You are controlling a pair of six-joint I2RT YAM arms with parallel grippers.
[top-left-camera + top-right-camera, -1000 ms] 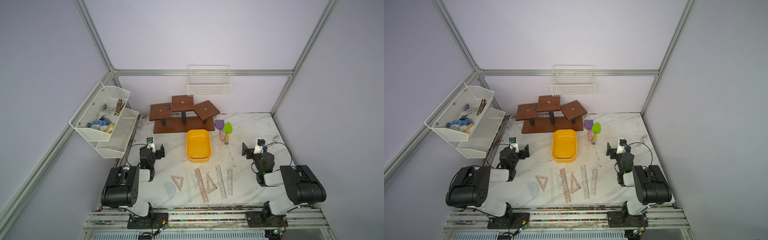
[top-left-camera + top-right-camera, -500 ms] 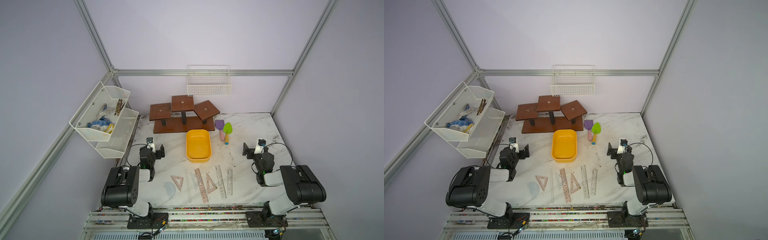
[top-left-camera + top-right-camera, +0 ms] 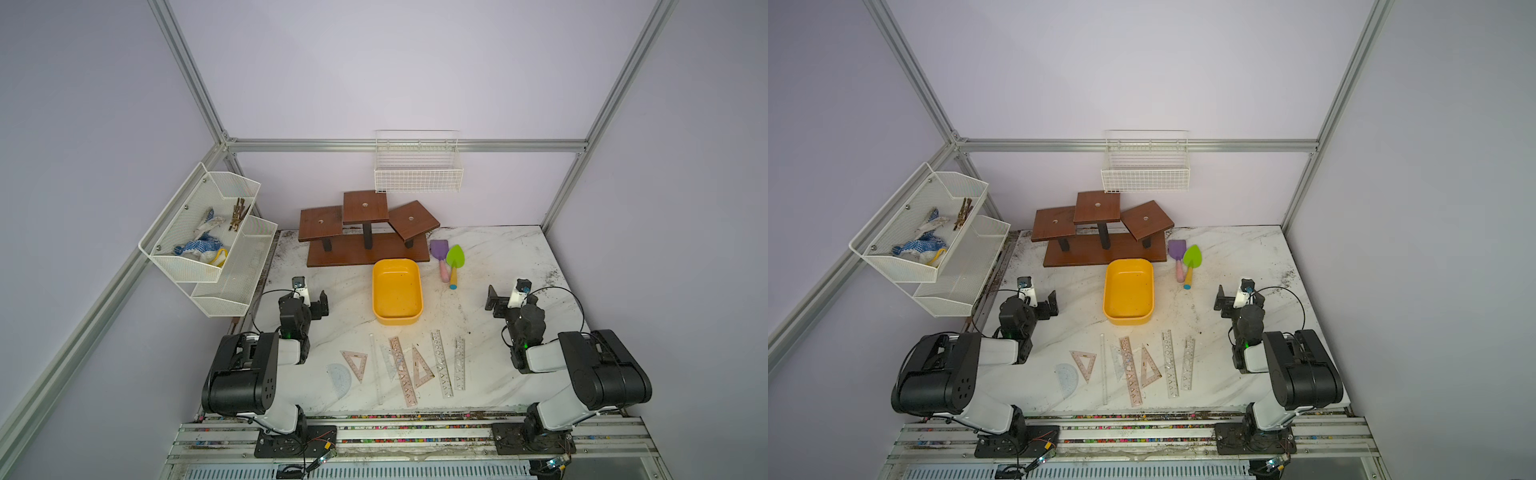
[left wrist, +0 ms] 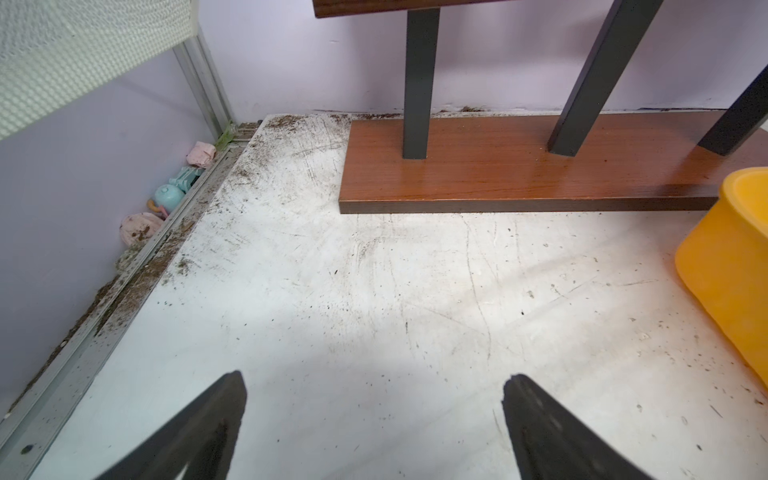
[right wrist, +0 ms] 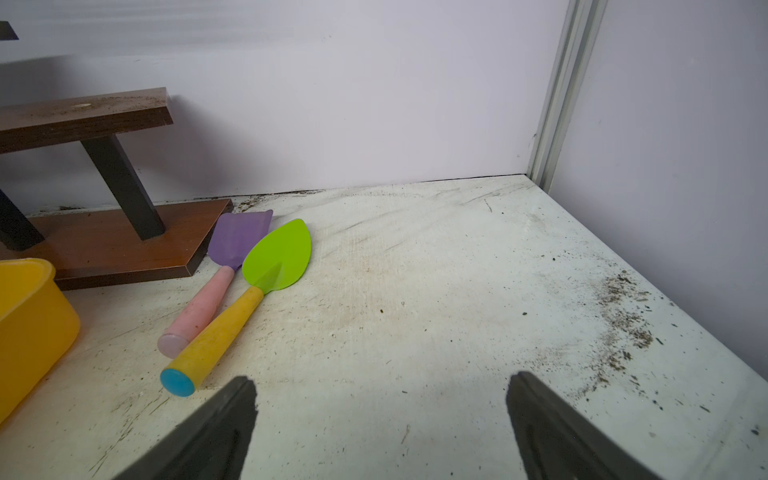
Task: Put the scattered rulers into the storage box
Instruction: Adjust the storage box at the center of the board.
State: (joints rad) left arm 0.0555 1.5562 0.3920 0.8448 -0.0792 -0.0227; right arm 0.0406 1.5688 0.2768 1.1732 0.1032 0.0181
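Several transparent rulers lie flat in a row near the table's front edge. Among them are a long pinkish straightedge (image 3: 402,372) (image 3: 1130,371), a clear straightedge (image 3: 441,363), two triangular set squares (image 3: 355,363) (image 3: 422,368) and a bluish protractor (image 3: 339,379). The yellow storage box (image 3: 397,289) (image 3: 1128,291) stands empty just behind them at mid-table. My left gripper (image 3: 311,298) (image 4: 374,390) rests low, left of the box (image 4: 731,266), open and empty. To the right of the box (image 5: 29,316), my right gripper (image 3: 503,300) (image 5: 382,395) is open and empty too.
A brown wooden stand (image 3: 368,232) stands behind the box. Purple (image 5: 239,239) and green (image 5: 278,255) toy shovels lie right of the box. White mesh shelves (image 3: 208,241) hang on the left wall and a wire basket (image 3: 417,170) on the back wall. Dirt specks dot the table's edges.
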